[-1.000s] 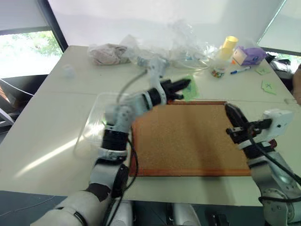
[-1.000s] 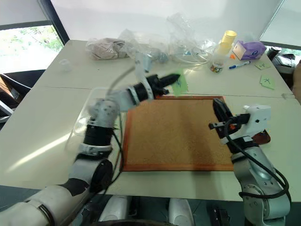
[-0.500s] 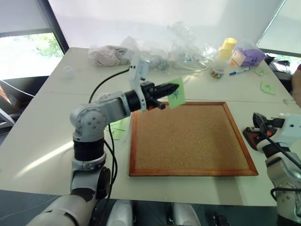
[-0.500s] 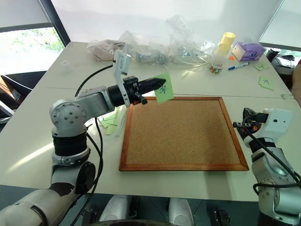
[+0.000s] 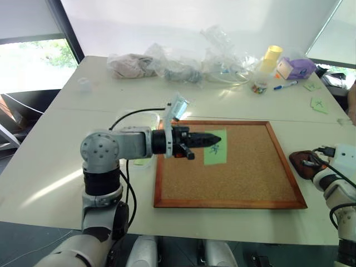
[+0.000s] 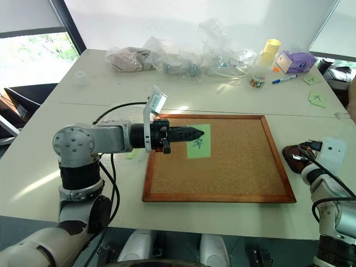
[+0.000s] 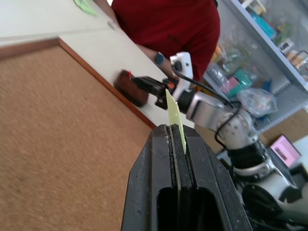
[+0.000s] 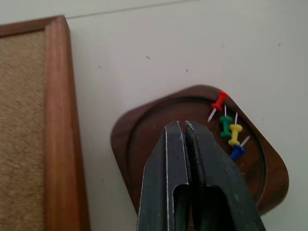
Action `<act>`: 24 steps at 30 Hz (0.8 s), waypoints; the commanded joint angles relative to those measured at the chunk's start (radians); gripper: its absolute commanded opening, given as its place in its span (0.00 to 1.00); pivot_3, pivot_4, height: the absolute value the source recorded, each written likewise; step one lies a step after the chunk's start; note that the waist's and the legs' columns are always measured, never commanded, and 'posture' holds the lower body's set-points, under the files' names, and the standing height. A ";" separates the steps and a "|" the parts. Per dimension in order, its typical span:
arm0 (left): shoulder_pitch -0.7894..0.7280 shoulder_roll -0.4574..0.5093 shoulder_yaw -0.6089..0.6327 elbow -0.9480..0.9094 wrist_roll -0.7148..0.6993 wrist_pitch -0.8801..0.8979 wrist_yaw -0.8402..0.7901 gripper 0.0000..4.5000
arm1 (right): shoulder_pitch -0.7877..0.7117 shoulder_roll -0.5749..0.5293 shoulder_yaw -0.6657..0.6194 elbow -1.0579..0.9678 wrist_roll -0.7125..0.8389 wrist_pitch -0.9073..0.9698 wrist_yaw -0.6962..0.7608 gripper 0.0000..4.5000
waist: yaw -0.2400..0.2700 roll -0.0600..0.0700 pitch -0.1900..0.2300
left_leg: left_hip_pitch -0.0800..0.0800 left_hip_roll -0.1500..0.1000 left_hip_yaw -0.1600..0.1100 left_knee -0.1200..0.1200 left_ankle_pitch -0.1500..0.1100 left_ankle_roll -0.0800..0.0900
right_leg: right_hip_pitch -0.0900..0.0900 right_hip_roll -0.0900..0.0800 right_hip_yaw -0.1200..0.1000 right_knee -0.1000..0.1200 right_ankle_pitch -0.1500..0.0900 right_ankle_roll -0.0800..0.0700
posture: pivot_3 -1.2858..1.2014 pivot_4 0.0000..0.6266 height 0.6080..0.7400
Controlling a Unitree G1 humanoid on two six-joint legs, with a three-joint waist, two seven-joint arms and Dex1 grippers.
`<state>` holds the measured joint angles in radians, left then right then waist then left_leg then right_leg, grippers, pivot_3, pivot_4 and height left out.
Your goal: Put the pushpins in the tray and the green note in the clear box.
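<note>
The left gripper reaches level over the large wood-framed corkboard, its two black fingers pressed together on the small pale-green sticky note with a dark scribble, which hangs from the fingertips above the cork, near the board's middle. In the left wrist view the note stands edge-on between the clamped fingers. The translucent clear plastic box sits on the white table just beside the board's left edge, largely hidden behind the left arm. On the table just off the board's right edge lies the small dark-brown tray with rounded corners, and four tiny pushpins with red, green, yellow and blue heads lie together inside it near one rim. The right gripper hovers directly over the tray, its fingers almost together with only a thin slit between them and nothing visible in that slit.
</note>
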<state>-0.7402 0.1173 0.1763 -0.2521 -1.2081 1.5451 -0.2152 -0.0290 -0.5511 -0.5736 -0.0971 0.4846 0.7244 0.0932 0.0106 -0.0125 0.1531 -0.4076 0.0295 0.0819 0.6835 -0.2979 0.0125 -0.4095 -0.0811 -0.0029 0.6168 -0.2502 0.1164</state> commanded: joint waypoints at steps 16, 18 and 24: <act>0.024 0.102 -0.099 -0.088 0.067 -0.202 -0.089 0.00 | -0.020 -0.020 -0.026 -0.008 -0.026 -0.087 0.089 0.99 | 0.001 0.001 0.000 | 0.000 -0.001 0.000 0.000 0.000 -0.001 | 0.000 0.000 0.000 -0.001 0.000 0.000 | 0.52 0.24 1.00; 0.025 0.111 -0.094 -0.087 0.069 -0.221 -0.094 0.00 | -0.019 -0.020 -0.028 -0.015 -0.026 -0.092 0.094 0.99 | 0.000 0.001 0.000 | 0.000 -0.001 0.000 0.000 0.000 -0.001 | 0.000 0.000 0.000 -0.001 0.000 0.000 | 0.52 0.24 1.00; 0.018 0.152 -0.093 -0.064 0.096 -0.265 -0.110 0.00 | -0.038 0.008 -0.086 -0.024 0.035 -0.087 0.089 0.99 | 0.000 0.001 0.000 | 0.000 0.000 0.000 0.000 0.000 0.000 | 0.000 0.000 0.000 -0.001 0.000 0.000 | 0.52 0.24 1.00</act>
<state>-0.7124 0.2661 0.0715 -0.3072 -1.1143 1.3076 -0.3159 -0.0417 -0.5558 -0.5987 -0.0782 0.4696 0.6489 0.1830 0.0104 -0.0113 0.1528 -0.4074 0.0291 0.0820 0.6835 -0.2977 0.0120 -0.4091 -0.0812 -0.0029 0.6162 -0.2502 0.1163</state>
